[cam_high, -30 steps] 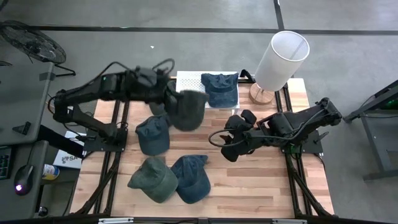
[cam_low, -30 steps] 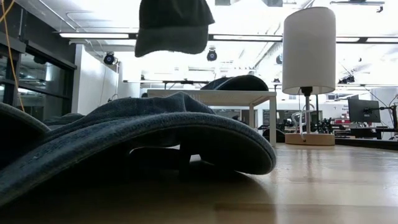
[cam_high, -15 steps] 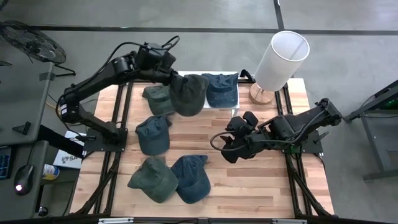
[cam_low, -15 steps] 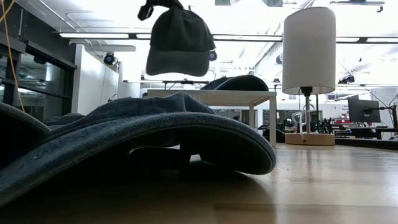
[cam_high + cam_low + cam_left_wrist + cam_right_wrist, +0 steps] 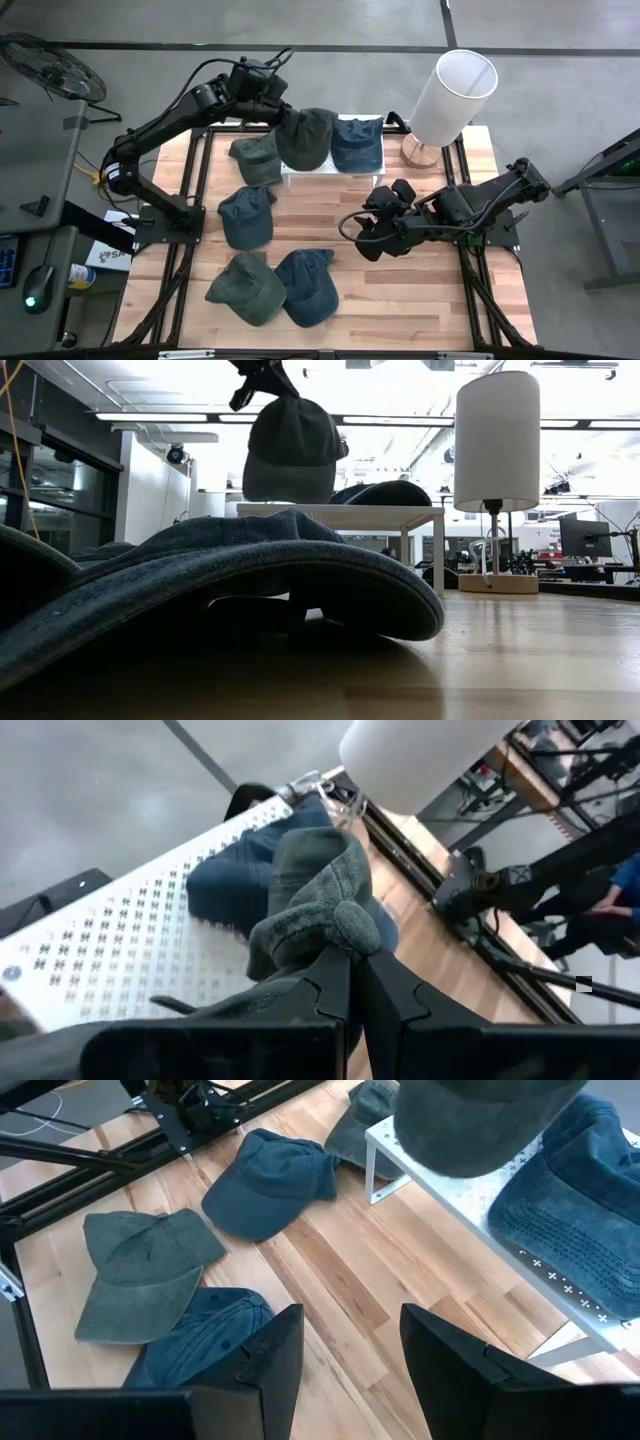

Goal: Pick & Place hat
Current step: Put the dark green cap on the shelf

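My left gripper (image 5: 272, 103) is at the table's far edge, shut on a dark green hat (image 5: 306, 138). The hat hangs over the left part of a white perforated platform (image 5: 300, 178). In the low view the hat (image 5: 292, 452) hangs below the gripper (image 5: 264, 382), its lower edge close above the platform (image 5: 340, 510); whether they touch, I cannot tell. A blue hat (image 5: 357, 143) lies on the platform's right part. My right gripper (image 5: 372, 236) is open and waits over the table's middle right. My left gripper pinches a bunched fold of the hat's cloth (image 5: 335, 925) between its two fingers (image 5: 325, 982). It comes slanting from above. The hat hangs below the fingers with its brim (image 5: 290, 486) lowest, over the platform.
Several more hats lie on the wood: a green one (image 5: 255, 158) beside the platform, a blue one (image 5: 245, 215) mid-left, a green one (image 5: 245, 288) and a blue one (image 5: 305, 287) near the front. A white lamp (image 5: 450, 95) stands at the far right corner.
My left gripper has moved toward the table's far edge, carrying the green hat from above the table's middle to over the white platform. The hat has swung round and now hangs lower in the low view. My right arm has shifted only slightly.
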Available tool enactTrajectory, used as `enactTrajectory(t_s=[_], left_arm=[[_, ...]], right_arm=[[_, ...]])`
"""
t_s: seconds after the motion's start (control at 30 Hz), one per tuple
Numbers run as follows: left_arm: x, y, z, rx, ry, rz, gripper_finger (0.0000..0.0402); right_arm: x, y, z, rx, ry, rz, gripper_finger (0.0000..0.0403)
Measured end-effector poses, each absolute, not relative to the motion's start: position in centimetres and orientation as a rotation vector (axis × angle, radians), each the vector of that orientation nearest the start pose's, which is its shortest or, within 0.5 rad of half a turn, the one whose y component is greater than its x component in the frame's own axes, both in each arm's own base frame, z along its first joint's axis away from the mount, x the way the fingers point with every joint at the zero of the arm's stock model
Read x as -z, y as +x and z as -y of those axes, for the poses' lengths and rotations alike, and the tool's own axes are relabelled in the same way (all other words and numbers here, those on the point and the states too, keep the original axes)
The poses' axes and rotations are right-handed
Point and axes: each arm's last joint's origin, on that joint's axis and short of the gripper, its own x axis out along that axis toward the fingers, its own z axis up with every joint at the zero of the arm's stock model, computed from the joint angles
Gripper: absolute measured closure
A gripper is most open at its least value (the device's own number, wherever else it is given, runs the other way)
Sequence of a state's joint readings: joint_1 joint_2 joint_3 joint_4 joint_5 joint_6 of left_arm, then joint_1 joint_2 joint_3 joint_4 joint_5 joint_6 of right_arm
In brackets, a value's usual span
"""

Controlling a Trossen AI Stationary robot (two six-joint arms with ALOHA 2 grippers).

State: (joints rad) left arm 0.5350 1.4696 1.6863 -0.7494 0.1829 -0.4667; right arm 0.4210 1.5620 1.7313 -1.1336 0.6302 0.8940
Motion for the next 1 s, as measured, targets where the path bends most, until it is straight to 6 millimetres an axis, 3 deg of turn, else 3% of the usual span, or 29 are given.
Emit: enactTrajectory(t_s=[1.0], left_arm=[[-39.9,27.6,-18.7,-0.523,-0.589,-0.51,0.0398]], right_arm=[[-39.4,28.2,-10.5,0.587,0.33,-0.622,0.0242]])
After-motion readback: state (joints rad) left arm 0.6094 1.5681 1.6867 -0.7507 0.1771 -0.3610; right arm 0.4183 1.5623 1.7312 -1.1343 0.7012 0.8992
